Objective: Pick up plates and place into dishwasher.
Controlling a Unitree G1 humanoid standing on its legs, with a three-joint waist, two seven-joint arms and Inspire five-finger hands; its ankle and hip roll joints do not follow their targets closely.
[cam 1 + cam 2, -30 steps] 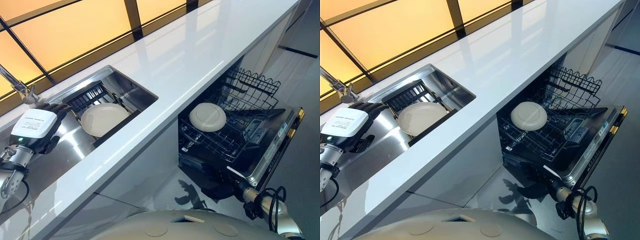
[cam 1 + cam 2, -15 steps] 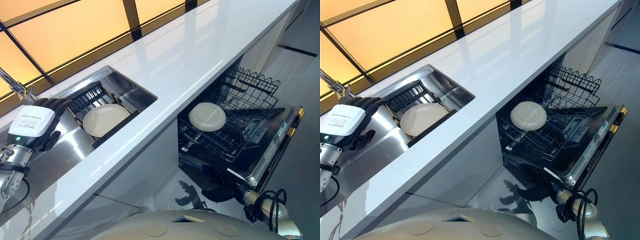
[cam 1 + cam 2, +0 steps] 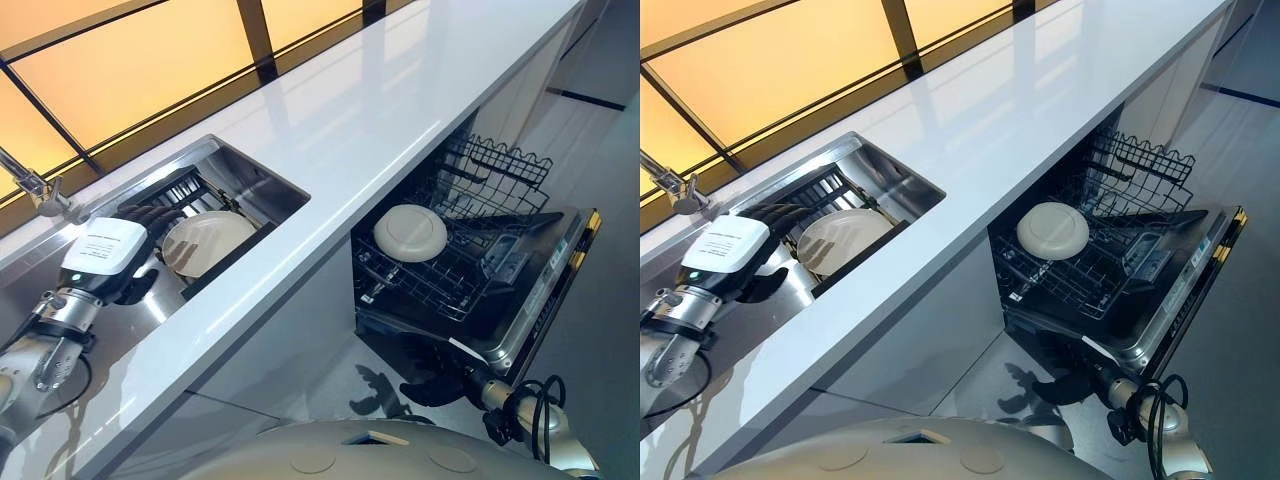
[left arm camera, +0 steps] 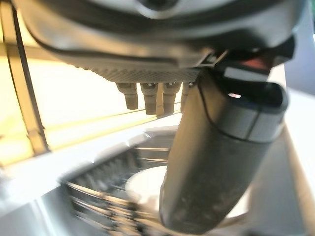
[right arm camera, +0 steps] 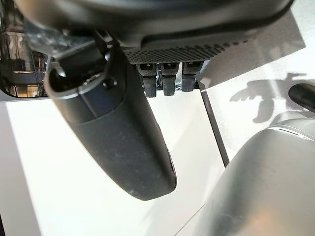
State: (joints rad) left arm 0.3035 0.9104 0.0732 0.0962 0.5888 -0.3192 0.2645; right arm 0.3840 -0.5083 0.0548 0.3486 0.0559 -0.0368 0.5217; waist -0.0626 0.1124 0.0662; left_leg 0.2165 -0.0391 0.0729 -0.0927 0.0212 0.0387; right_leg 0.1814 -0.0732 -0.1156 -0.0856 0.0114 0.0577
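2 plates show here. 1 plate (image 3: pixel 207 241) lies in the dark rack (image 3: pixel 175 195) that sits inside the steel sink (image 3: pixel 255 180), and the other plate (image 3: pixel 411 231) rests face down on the wire basket (image 3: pixel 440 275) of the open dishwasher (image 3: pixel 520 300) under the white bench (image 3: pixel 340 130).

Left hand (image 3: pixel 135 235) is above the sink at the rack's near side, its dark fingers (image 3: pixel 150 212) stretched out over the rim of the sink plate — whether they touch it cannot be told. In the left wrist view the fingers (image 4: pixel 147 96) stand straight in a row and the thumb (image 4: pixel 216 162) hangs apart from them, with the plate (image 4: pixel 147 189) blurred beyond; nothing is clasped.

Right hand (image 3: pixel 435 388) hangs low beside the dishwasher door, above the pale floor (image 3: pixel 320 385). Its own wrist view shows the fingers (image 5: pixel 167 78) short and straight, the thumb (image 5: pixel 125 142) apart from them — holding nothing.

A tap (image 3: pixel 40 190) stands at the sink's far left corner, and amber window panes (image 3: pixel 130 50) run behind the bench.
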